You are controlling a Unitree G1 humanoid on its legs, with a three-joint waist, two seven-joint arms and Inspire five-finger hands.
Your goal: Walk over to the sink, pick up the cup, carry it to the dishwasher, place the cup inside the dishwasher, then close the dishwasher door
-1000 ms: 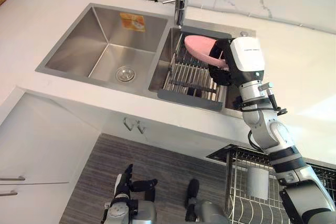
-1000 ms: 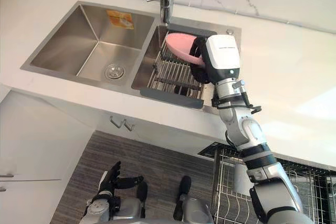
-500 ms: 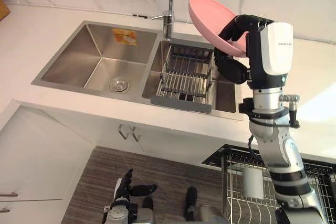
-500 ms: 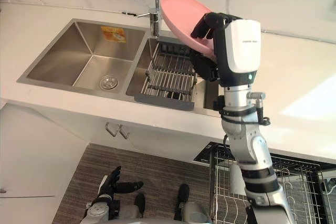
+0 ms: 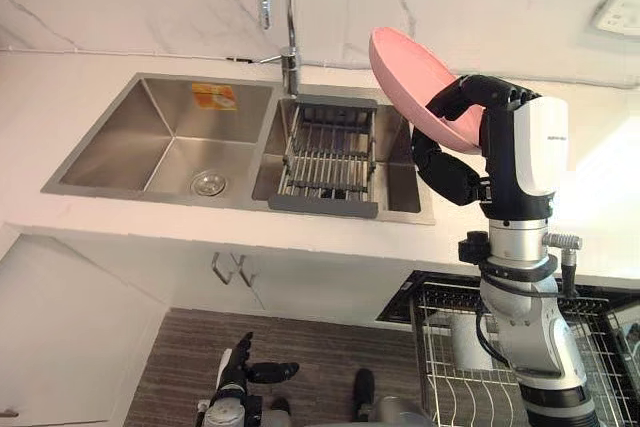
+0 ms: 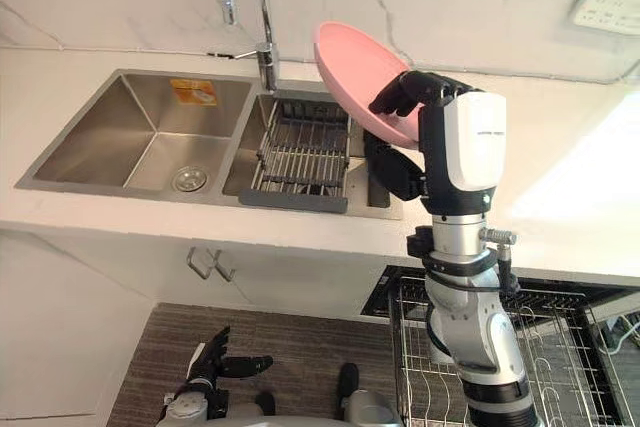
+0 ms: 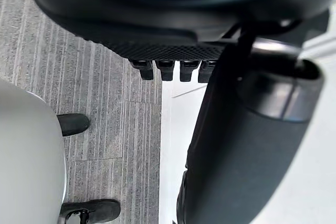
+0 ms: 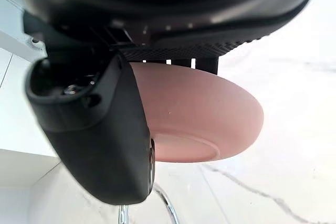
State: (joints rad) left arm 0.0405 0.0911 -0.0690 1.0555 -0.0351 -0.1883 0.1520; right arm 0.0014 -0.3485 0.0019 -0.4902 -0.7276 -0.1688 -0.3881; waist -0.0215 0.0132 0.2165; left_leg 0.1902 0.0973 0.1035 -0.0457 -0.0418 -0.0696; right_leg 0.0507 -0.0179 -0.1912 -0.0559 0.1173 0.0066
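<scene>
The pink bowl (image 5: 415, 72) looks light, stiff and slippery, best held at its rim, where the right hand (image 5: 488, 137) clamps it.

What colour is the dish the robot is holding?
Plain pink dish, clearest in the left eye view.

Right hand (image 5: 497, 150): dark fingers, with a white casing on its back.
Right forearm (image 5: 518, 319): silver-grey segments, with black rings just behind the hand.
Left hand (image 5: 238, 368): dark, with slim fingers.
</scene>
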